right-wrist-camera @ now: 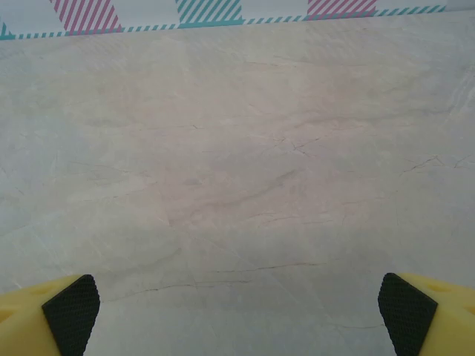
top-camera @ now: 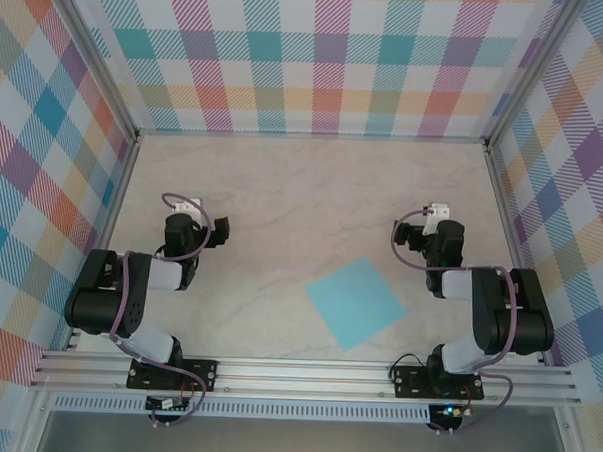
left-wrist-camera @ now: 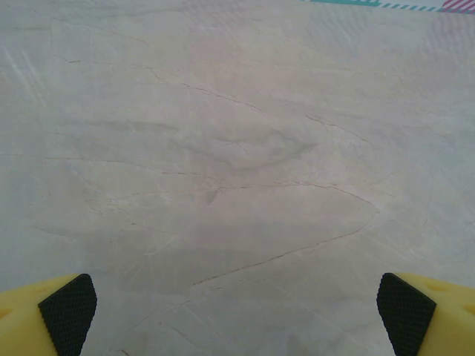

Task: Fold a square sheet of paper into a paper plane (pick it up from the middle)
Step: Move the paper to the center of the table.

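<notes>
- The square sheet of paper [top-camera: 356, 301] is lying flat on the table [top-camera: 283, 185], nearest my bases, turned like a diamond.
- My left gripper [top-camera: 183, 205] is hanging over bare table at the sheet's 10 o'clock, well apart, jaws spread wide, gripping nothing.
- My right gripper [top-camera: 438, 211] is hanging at the sheet's 1 o'clock, likewise spread wide and empty.
- The checked wall [top-camera: 319, 57] is standing beyond, at 12 o'clock.
</notes>
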